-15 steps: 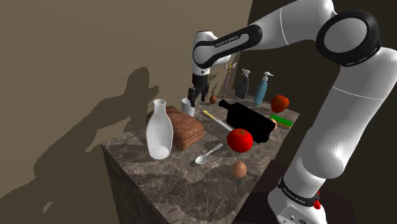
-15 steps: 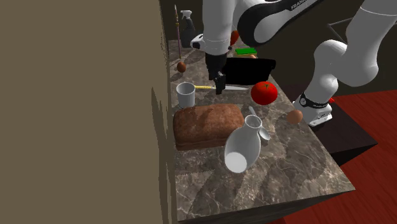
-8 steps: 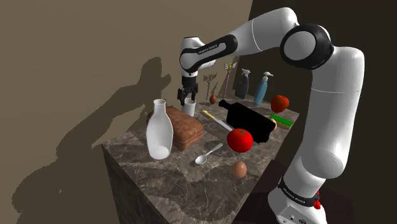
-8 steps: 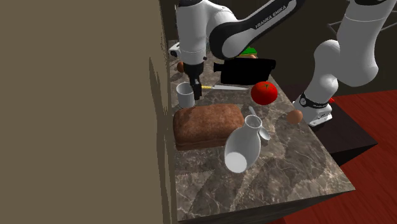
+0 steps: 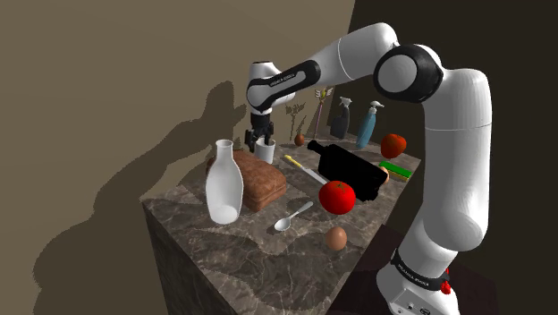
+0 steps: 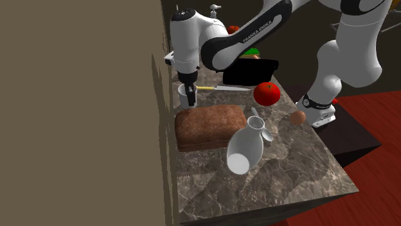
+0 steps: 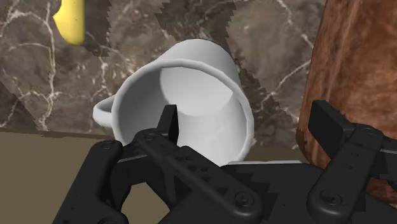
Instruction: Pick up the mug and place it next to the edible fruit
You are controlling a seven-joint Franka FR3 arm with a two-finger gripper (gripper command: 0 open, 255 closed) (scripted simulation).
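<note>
The gripper (image 7: pixel 248 119) stands wide open astride the white mug's (image 7: pixel 197 70) wall, clasping nothing; the arm (image 6: pixel 247 35) reads "FRANKA EMIKA".

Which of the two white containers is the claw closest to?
The short mug with a handle, beside the bread; the tall narrow-necked jug stands farther off.

Mug (image 7: pixel 205 75) partly hidden by fingers (image 7: pixel 169 122); loaf (image 7: pixel 356 70) cut off @ wrist-view edge.

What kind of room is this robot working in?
Probably a kitchen: a dark marbled counter against a wall holds a loaf of bread, an egg, a spoon and a white mug.
</note>
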